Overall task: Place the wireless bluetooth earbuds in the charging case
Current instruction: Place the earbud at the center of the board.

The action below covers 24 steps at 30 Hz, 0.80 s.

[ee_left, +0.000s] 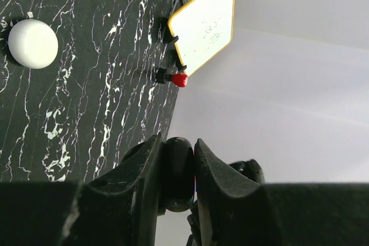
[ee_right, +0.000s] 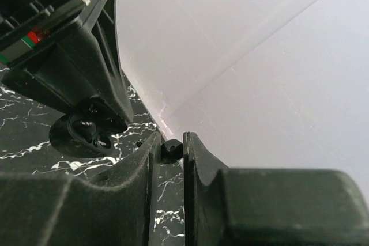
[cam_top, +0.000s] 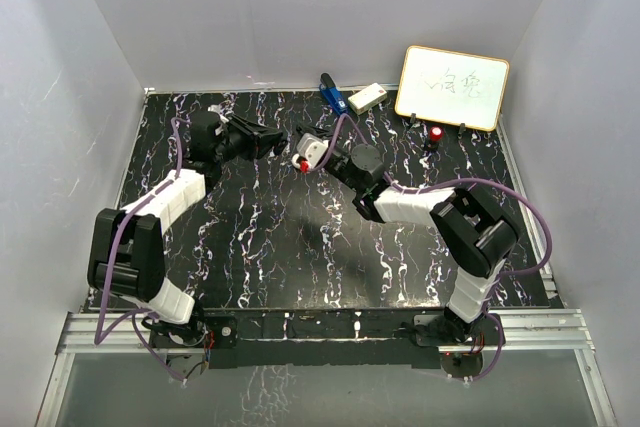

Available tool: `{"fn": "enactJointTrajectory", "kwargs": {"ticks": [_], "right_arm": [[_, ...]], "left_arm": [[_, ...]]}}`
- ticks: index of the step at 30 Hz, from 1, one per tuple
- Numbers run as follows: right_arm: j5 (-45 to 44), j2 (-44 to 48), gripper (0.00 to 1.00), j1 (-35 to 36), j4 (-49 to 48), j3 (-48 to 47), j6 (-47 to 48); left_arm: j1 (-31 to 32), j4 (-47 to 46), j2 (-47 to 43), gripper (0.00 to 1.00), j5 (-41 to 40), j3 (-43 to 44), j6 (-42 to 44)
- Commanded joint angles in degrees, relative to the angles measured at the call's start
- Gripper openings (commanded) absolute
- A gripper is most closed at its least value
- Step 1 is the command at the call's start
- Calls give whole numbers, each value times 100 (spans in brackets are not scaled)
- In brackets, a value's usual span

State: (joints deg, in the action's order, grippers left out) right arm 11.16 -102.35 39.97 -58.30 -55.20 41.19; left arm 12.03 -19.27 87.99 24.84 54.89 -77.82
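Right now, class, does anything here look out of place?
Mildly odd: the white puck lies alone on the table, while the left gripper pinches a black round object and the right gripper a tiny dark piece.

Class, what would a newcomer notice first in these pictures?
The left hand is shut on a black round object, the right hand on a tiny dark piece, nearly touching above the table. A whiteboard stands far right; a white puck lies on the table.

The right tool [ee_right: 169,142] half hides a dark earbud [ee_right: 171,151].
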Motion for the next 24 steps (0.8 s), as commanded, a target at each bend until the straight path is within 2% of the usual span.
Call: {"fn": "enactJointTrajectory", "kwargs": {"ticks": [1, 14, 24], "right_arm": [[176, 342, 0, -38, -553, 65, 499], [461, 294, 0, -37, -209, 2, 1558], [669, 294, 0, -33, -123, 29, 1667]], "left_arm": [[43, 184, 84, 0, 317, 325, 109], [88, 298, 123, 0, 381, 452, 179], [98, 381, 66, 0, 473, 455, 250]]}}
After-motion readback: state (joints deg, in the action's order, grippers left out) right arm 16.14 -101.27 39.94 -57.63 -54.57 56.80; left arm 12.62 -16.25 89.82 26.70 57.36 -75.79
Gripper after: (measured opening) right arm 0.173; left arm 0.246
